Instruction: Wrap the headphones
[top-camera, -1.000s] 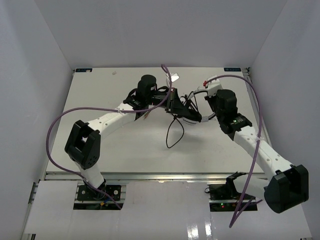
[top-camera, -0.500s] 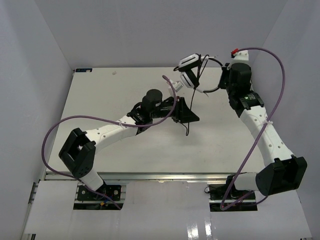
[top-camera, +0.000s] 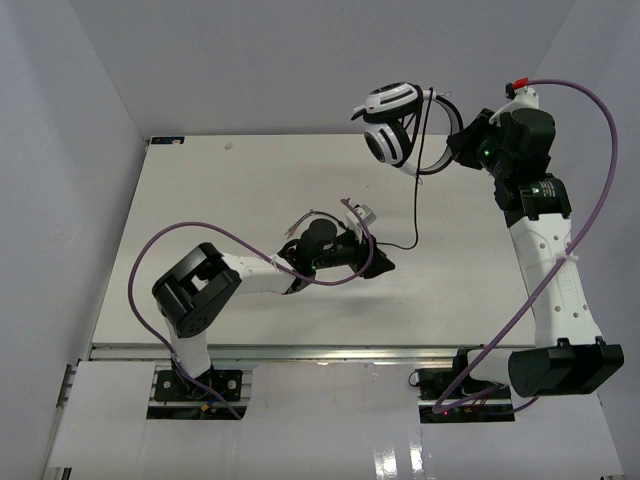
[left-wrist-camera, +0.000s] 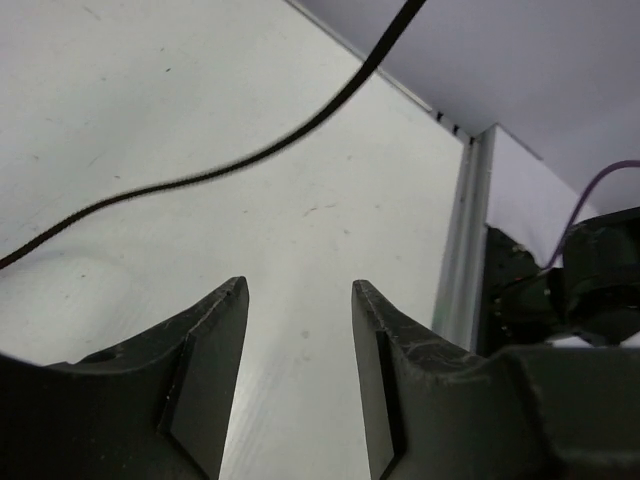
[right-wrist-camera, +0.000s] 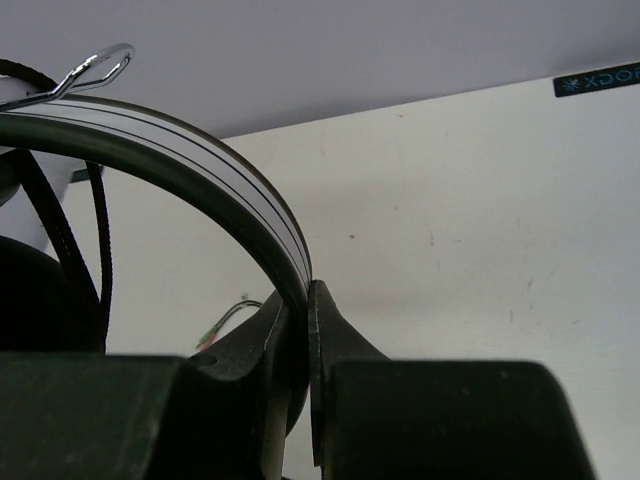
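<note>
Your right gripper (right-wrist-camera: 298, 305) had raised the white over-ear headphones with black pads (top-camera: 392, 125) high over the table (top-camera: 200, 200), jaws clamped on the headband (right-wrist-camera: 200, 160). Your left gripper (left-wrist-camera: 298, 295) opened its jaws, holding nothing. Winding next needed, I think, catching the thin black cable (left-wrist-camera: 200, 176) again.

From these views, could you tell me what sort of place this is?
Likely a robot lab cell: white table, plain panel walls, left arm and right arm bolted at its near edge.

Open table (top-camera: 200, 190) spreads left of the left end effector (left-wrist-camera: 299, 290) — ahead of its parted jaws the thin cable (left-wrist-camera: 200, 175) crosses, hanging from the raised headphones (top-camera: 392, 125) at far right. The walls (top-camera: 80, 120) close three sides.
</note>
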